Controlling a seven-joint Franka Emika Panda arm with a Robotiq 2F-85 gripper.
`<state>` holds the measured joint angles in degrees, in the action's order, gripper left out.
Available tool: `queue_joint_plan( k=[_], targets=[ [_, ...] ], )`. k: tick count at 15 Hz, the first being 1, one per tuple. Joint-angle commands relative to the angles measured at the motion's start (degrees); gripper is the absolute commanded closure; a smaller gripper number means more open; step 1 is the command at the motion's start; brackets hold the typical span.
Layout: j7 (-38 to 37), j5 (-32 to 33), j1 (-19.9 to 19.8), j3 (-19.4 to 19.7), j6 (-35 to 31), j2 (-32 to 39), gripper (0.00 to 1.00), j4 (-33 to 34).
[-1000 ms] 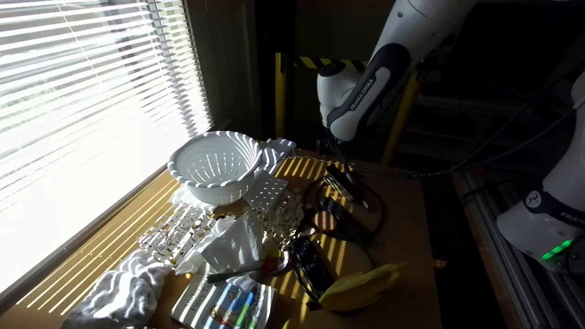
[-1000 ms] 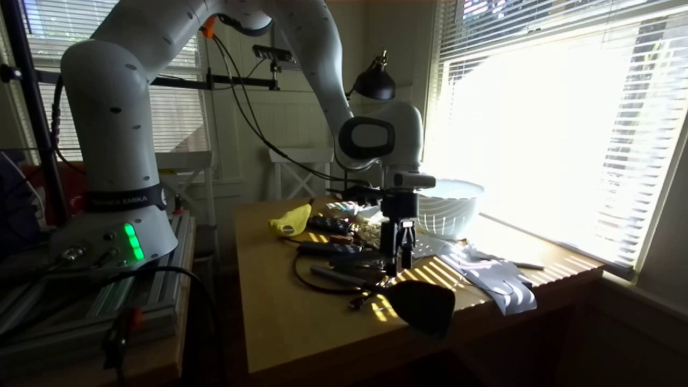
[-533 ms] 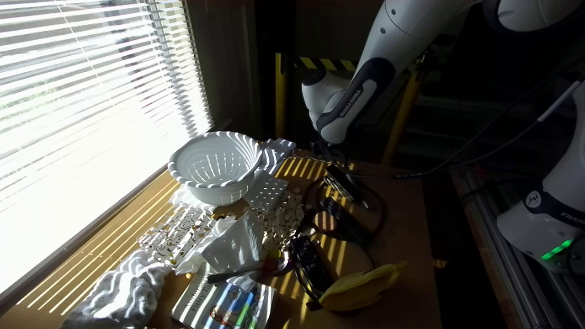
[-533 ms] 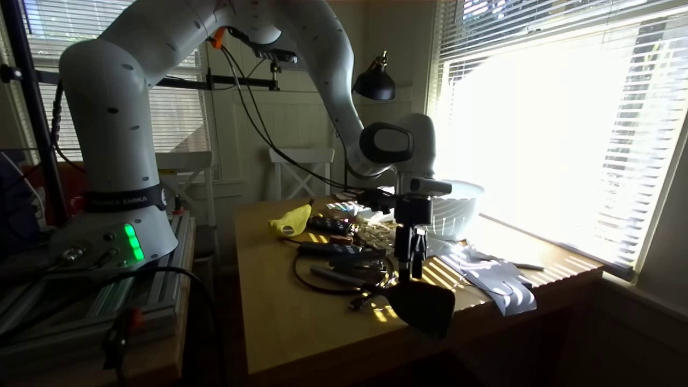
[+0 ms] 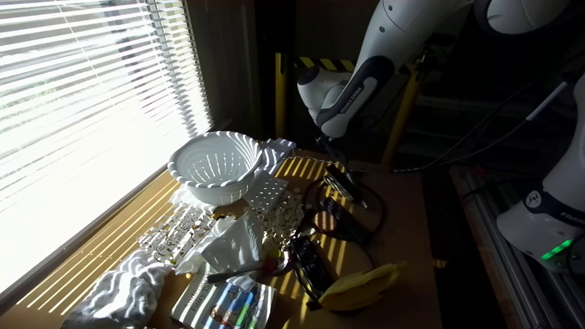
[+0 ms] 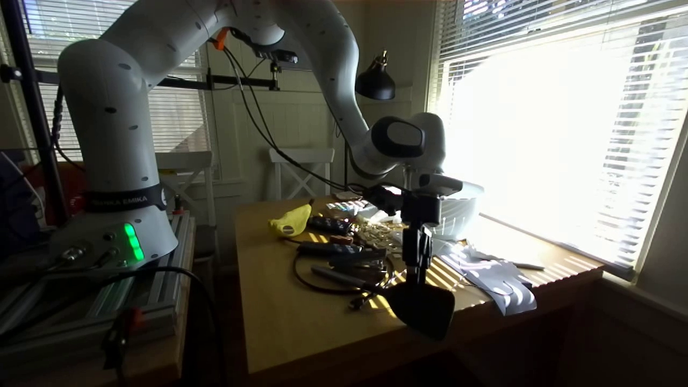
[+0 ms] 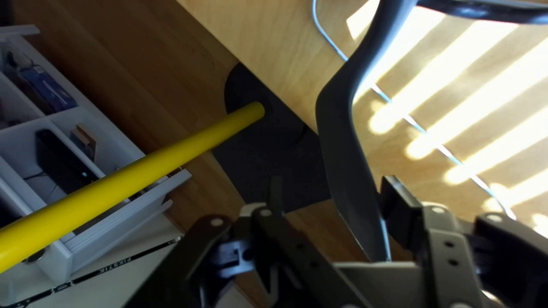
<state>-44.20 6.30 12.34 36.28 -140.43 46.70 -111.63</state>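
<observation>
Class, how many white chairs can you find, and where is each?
2, in an exterior view: one chair beyond the table, another chair behind the robot's base. Others may be hidden.

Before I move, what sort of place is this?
Probably a room in a home, perhaps a dining corner, though a homelike lab can't be ruled out. Slatted blinds, a white cross-backed chair beyond the wooden table and a spatula lying there suggest it.
</observation>
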Motion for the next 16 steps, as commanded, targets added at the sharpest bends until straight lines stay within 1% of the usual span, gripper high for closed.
queue_joint_plan(
  k=[1, 5, 6, 8, 9, 10, 13, 16],
  targets=[
    [-3.11, 3.17, -1.59, -1.7, 2.47, 1.84, 0.7, 2.89],
    [-4.91, 4.15, -1.67, -1.84, 2.32, 1.64, 0.96, 2.58],
    [-5.45, 4.37, -1.63, -1.75, 2.03, 1.48, 0.99, 2.32],
    [-6.22, 4.98, -1.3, -1.12, -0.63, -0.55, 1.0, -0.51],
    [-6.25, 5.34, -1.14, -0.68, -2.63, -2.07, 0.98, -2.68],
    [-6.25, 5.08, -1.3, -0.63, -4.99, -3.47, 0.99, -4.68],
    [-0.64, 2.39, -5.41, -3.44, -13.72, -9.81, 0.99, -11.68],
    [4.44, 1.96, -8.35, -4.43, -23.43, -15.4, 0.99, -19.01]
  ],
)
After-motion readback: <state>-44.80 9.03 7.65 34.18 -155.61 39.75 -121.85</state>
